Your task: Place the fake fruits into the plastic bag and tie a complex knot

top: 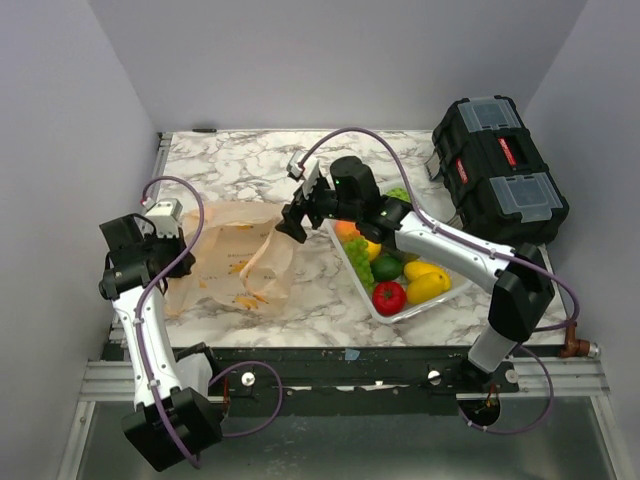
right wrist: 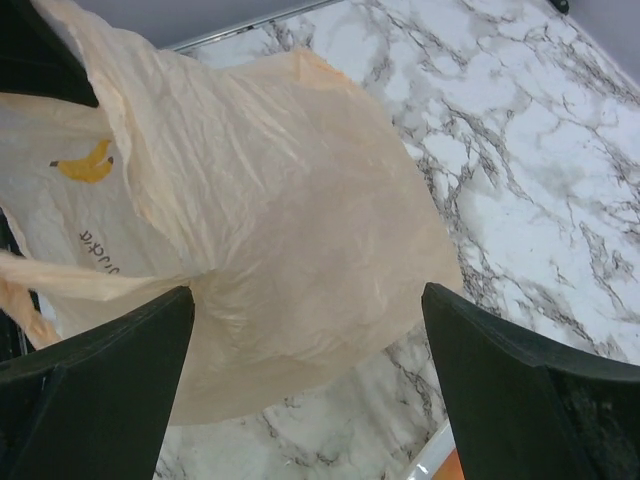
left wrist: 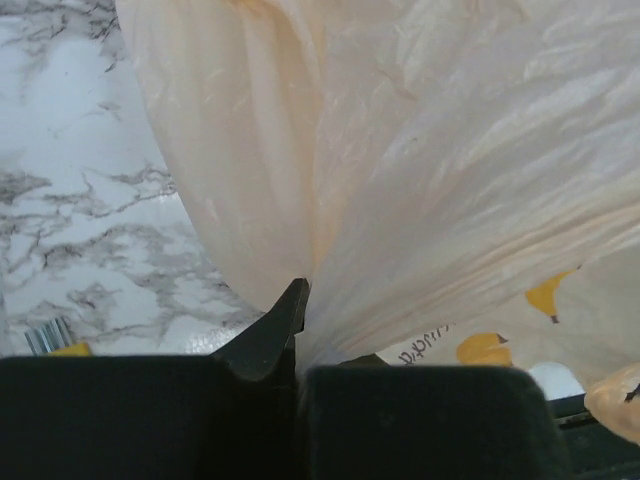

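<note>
The pale-orange plastic bag [top: 235, 262] lies crumpled on the marble table, left of centre. My left gripper [top: 166, 226] is shut on the bag's left edge; in the left wrist view the film [left wrist: 420, 180] fans out from the closed fingertips [left wrist: 298, 325]. My right gripper [top: 297, 222] hovers open over the bag's right side, nothing between its fingers [right wrist: 100, 370], with the bag [right wrist: 280, 200] below. The fake fruits sit in a white basket [top: 415, 312]: a red one [top: 389, 297], a yellow one [top: 428, 287], green grapes [top: 359, 255]. The knot is not in view.
A black toolbox [top: 497, 170] stands at the back right corner. The basket's white rim [right wrist: 440, 462] shows just under my right gripper. Grey walls close in the table on the left, back and right.
</note>
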`<action>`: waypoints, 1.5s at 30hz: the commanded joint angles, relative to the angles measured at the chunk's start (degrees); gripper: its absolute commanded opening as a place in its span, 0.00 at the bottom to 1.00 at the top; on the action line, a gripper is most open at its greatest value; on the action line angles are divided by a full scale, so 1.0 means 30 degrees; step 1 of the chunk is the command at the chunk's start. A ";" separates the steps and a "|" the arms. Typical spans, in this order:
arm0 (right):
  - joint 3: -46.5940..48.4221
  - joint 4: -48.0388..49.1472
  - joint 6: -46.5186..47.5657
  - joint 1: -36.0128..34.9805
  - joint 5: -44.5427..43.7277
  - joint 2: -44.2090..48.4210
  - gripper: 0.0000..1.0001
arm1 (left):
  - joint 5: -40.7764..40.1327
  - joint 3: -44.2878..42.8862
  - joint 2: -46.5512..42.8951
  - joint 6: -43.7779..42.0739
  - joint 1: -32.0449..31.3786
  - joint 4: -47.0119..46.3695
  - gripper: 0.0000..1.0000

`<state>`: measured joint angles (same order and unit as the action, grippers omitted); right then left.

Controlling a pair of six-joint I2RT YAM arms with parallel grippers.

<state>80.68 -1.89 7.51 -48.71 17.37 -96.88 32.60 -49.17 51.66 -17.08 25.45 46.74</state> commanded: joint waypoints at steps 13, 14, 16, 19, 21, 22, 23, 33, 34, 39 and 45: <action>0.2381 -0.6317 0.0700 0.0503 0.0547 0.2162 1.00 | -0.6328 -0.0881 -0.0350 1.2962 -0.1445 -0.0594 0.00; 0.2106 -0.6951 0.0799 0.0650 0.0352 0.2292 1.00 | -0.6209 -0.0719 -0.0337 1.3522 -0.1478 -0.0881 0.00; 0.1127 -0.7512 0.0729 0.1487 0.0403 0.2853 1.00 | -0.6061 -0.0633 0.0067 1.5097 -0.1864 -0.0899 0.00; 0.0168 -0.8761 0.0774 0.3228 0.0641 0.3749 0.99 | -0.5540 -0.0487 0.0554 1.6232 -0.2185 -0.1035 0.00; -0.0258 -0.9928 0.1333 0.4587 0.0640 0.4357 1.00 | -0.5348 -0.0526 0.0621 1.6751 -0.2374 -0.0969 0.00; -0.0553 -1.0515 0.1785 0.5202 0.0369 0.4696 1.00 | -0.5317 -0.0530 0.0622 1.7037 -0.2553 -0.0933 0.00; -0.0829 -1.1033 0.2379 0.5567 0.0109 0.5080 1.00 | -0.5454 -0.0488 0.0536 1.7282 -0.2837 -0.0906 0.00; -0.3194 -1.2243 0.4085 0.6184 0.0335 0.6160 0.96 | -0.5338 0.0777 -0.0311 1.8738 -0.3969 -0.1869 0.00; -0.3237 -1.2026 0.4098 0.6166 0.0241 0.5724 0.94 | -0.5425 0.0717 -0.0402 1.8709 -0.3972 -0.1815 0.00; -0.3873 -1.0656 0.4078 0.6173 -0.0042 0.3910 0.79 | -0.5285 0.0541 -0.0803 1.8890 -0.3972 -0.1363 0.00; -0.5224 -0.8533 0.2668 0.6151 0.0446 0.3022 0.72 | -0.5258 0.0655 -0.1247 1.8902 -0.4205 -0.0874 0.00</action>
<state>66.30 -32.97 18.44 -30.04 17.17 -86.94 15.70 -47.00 49.25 38.72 13.45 42.96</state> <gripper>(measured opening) 0.730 0.009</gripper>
